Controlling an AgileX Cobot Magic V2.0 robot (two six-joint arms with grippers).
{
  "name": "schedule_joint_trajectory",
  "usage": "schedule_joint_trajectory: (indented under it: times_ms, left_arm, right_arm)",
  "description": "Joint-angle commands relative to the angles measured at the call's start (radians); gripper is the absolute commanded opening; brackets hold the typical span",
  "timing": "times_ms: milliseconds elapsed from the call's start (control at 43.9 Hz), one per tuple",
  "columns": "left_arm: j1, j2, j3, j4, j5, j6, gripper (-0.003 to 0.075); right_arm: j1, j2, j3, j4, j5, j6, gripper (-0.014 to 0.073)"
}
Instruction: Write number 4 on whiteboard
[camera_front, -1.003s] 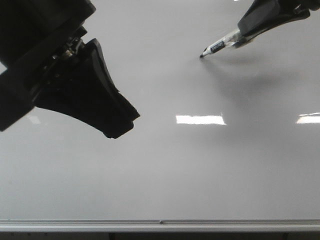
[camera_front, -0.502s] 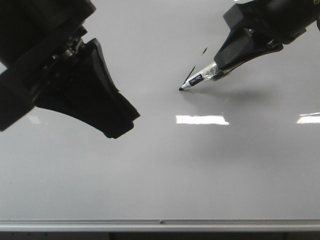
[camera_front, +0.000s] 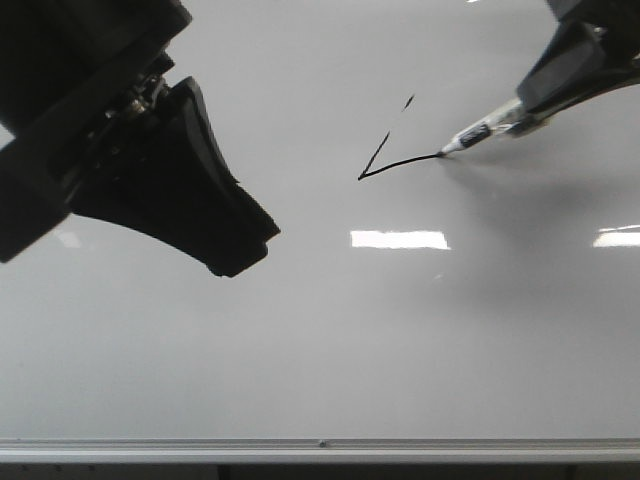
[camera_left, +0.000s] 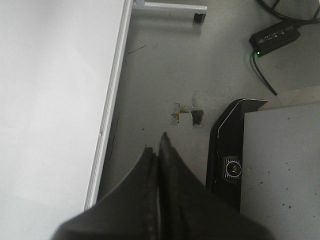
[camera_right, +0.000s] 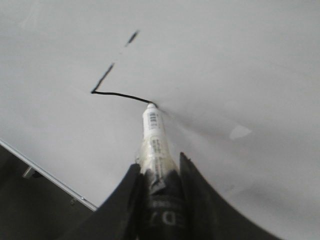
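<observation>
Right gripper (camera_right: 159, 187) clamps marker (camera_right: 153, 131), tip touching whiteboard (camera_front: 320, 340) at crossbar end of partial number 4 (camera_front: 385, 160); left gripper (camera_left: 159, 155) closed, empty.

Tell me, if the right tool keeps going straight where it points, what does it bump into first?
Probably the whiteboard itself. The right tool grips a marker whose tip already seems to touch the board at the end of the half-drawn number 4.

Grey floor (camera_left: 160, 65), speckled and scuffed, carries a black power adapter (camera_left: 275, 37) with a lit green indicator and a trailing black cable (camera_left: 265, 82). Torn tape remnants (camera_left: 187, 115) adhere mid-floor. A white frame leg (camera_left: 170, 7) ends in a black foot (camera_left: 199, 18). A black-edged grey panel (camera_left: 280, 165) stands nearby.
</observation>
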Motion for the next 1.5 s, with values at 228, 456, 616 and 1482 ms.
schedule_joint_trajectory:
  times_ms: [228,456,616,1482]
  left_arm:
    - [-0.008,-0.026,-0.033,-0.038,-0.032,-0.010,-0.0020]
    - [-0.008,-0.026,-0.033,-0.040,-0.032,-0.010,-0.0020]
    - [-0.008,-0.026,-0.033,-0.040,-0.028,-0.010,-0.0020]
    - [-0.008,-0.026,-0.033,-0.059,-0.033,-0.010,0.0043]
  right_arm:
    - [-0.010,-0.148,-0.037,0.007,-0.012,0.003,-0.0062]
    - [0.033,-0.061,-0.129,0.007,-0.036,0.003,-0.0062]
    - [0.033,-0.022,-0.150,0.007,-0.034,0.003,-0.0062]
    - [0.082,-0.116,0.007,-0.117,0.119,0.093,-0.0062]
